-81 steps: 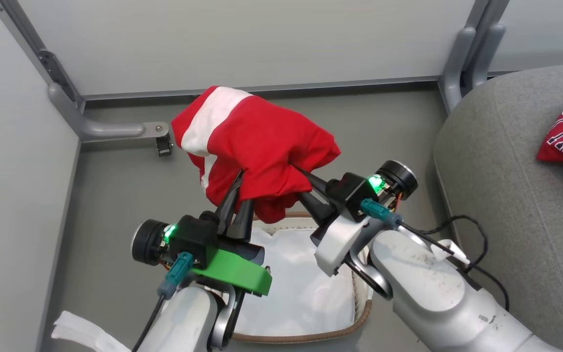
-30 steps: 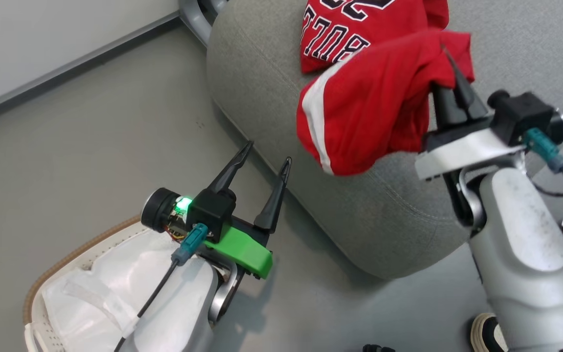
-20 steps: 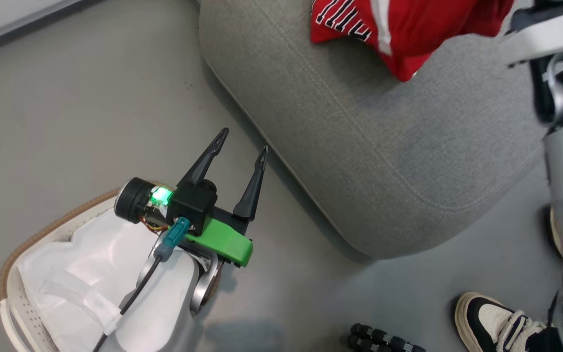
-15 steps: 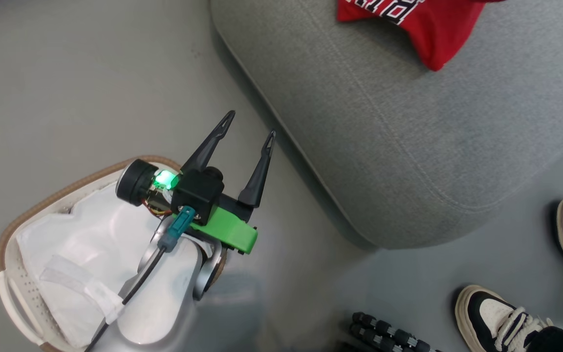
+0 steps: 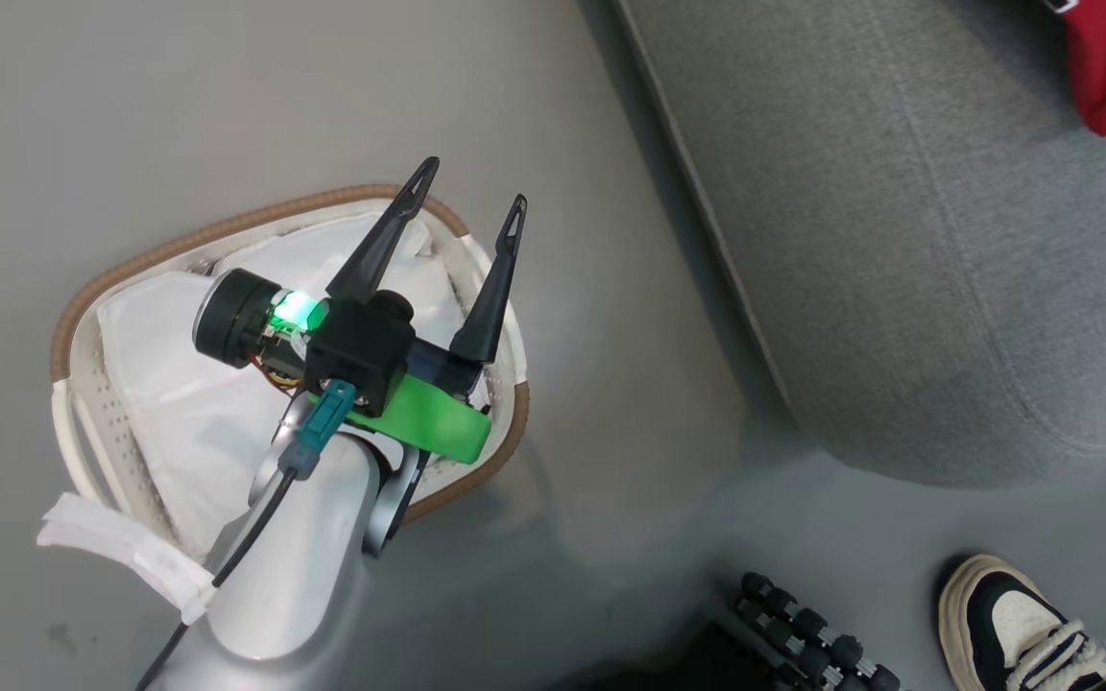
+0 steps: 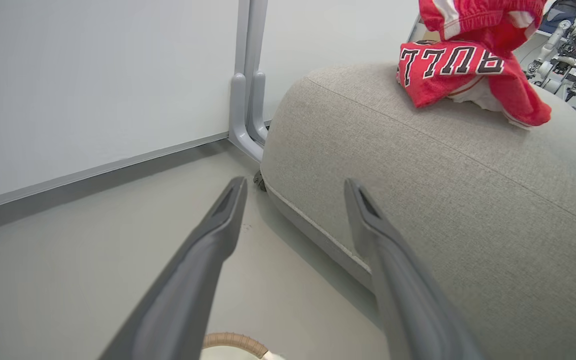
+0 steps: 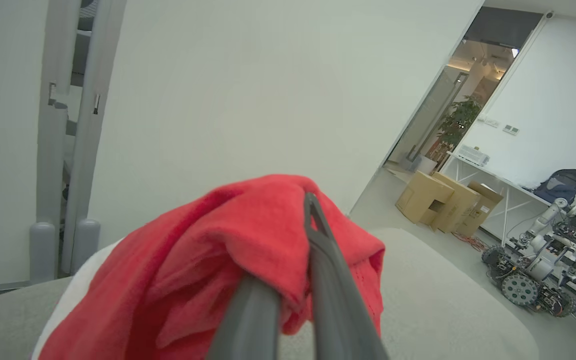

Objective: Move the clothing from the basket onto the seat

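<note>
Right gripper (image 7: 288, 225) pinched on soft red clothing (image 7: 193, 260); left gripper (image 5: 473, 182) spread, empty; woven grey seat (image 6: 443, 200); perforated basket (image 5: 97, 432).

right gripper (image 7: 298, 240) | clamped on red garment (image 7: 193, 280) | over grey seat (image 7: 443, 300)

Bare floor (image 5: 611, 240) between the basket (image 5: 131, 264) and the seat (image 5: 899, 240) is an open strip. The seat's rounded side walls it off on the right. The seat top is bare near the edge, with red clothing (image 6: 468, 70) heaped further in. Grey posts (image 6: 245, 110) stand at the seat's far corner. Lower right: a person's shoe (image 5: 1014, 624) and a black ribbed object (image 5: 803, 633) on the floor.
</note>
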